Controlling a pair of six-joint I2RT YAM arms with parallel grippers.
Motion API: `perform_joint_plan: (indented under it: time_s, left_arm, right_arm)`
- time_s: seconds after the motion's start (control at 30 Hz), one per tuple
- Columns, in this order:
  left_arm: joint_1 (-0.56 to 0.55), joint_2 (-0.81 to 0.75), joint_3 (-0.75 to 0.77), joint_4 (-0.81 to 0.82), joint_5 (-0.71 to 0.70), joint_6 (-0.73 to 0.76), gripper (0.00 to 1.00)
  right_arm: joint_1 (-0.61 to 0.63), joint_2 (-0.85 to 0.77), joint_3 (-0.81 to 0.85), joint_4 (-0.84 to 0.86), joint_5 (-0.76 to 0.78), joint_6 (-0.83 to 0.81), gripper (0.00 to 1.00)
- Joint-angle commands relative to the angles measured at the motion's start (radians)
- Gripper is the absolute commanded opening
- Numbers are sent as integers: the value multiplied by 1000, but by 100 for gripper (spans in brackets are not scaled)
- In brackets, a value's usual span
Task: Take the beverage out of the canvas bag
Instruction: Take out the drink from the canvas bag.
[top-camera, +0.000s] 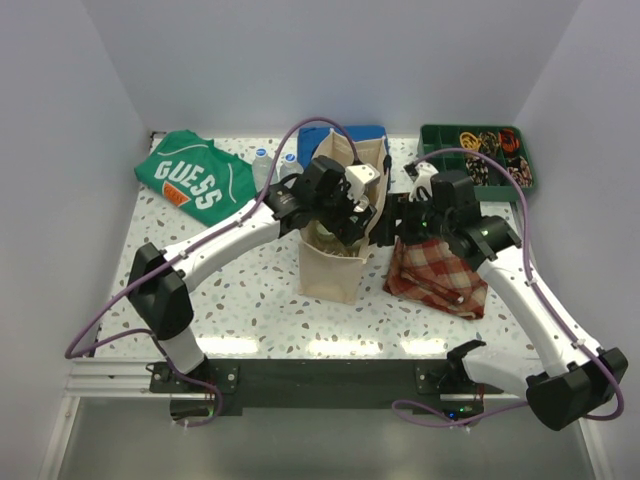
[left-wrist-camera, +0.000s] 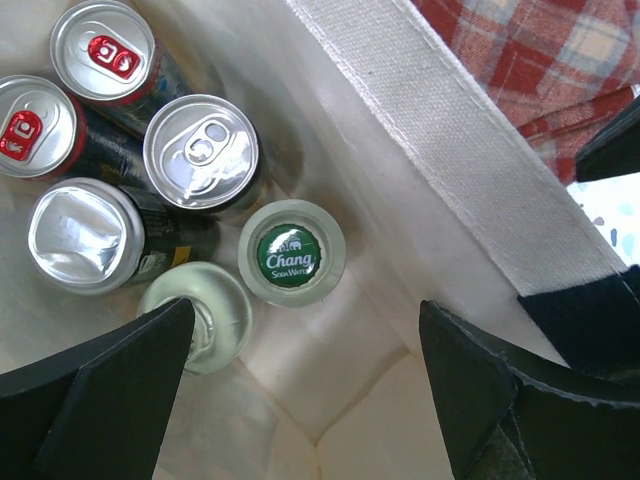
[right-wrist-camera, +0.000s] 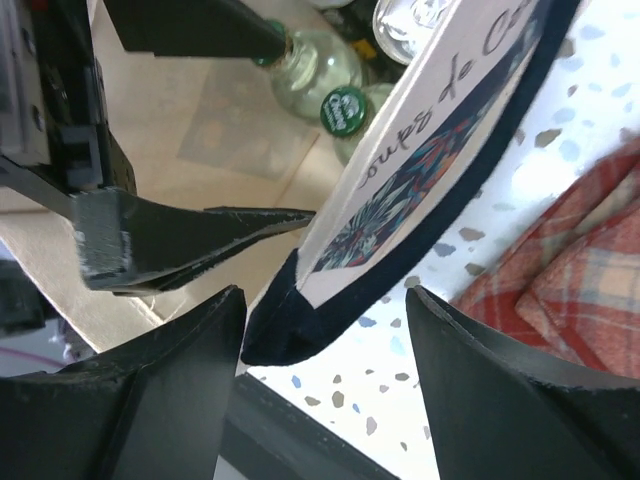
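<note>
While spread wide inside the canvas bag (left-wrist-camera: 450, 130), left gripper (left-wrist-camera: 308, 310) empty above Chang bottle (left-wrist-camera: 292, 255) and four cans (left-wrist-camera: 200, 150), right gripper (right-wrist-camera: 325, 295) parted around the bag's navy rim (right-wrist-camera: 300, 335), unclenched.

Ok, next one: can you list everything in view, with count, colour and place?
canvas bag: one, cream with navy trim, upright mid-table
cans: four, silver tops, inside the bag
glass bottles: two, pale green, inside the bag beside the cans
plaid cloth: one, red, right of the bag
T-shirt: one, green, back left
folded cloth: one, blue, behind the bag
small bottles: two, pale, beside the T-shirt
tray: one, dark green, back right
table: one, white speckled, under everything
left hand: one, black, open over the bag's mouth
right hand: one, black, open astride the bag's rim
</note>
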Motion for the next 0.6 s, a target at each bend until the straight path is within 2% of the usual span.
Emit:
perform_joint_plan:
  time_s: [0.0, 0.2, 0.37, 0.57]
  left_arm:
    - [-1, 1, 37, 54, -36, -7, 100]
    - [-1, -8, 23, 64, -47, -19, 100]
    - [-1, -48, -6, 95, -56, -30, 100]
    - [-1, -38, 5, 109, -70, -35, 100]
  right_arm:
    - [2, 1, 50, 21, 38, -16, 70]
    - [2, -19, 30, 25, 19, -42, 70]
    - [2, -91, -68, 105, -21, -81, 70]
    - [2, -65, -60, 117, -78, -130, 71]
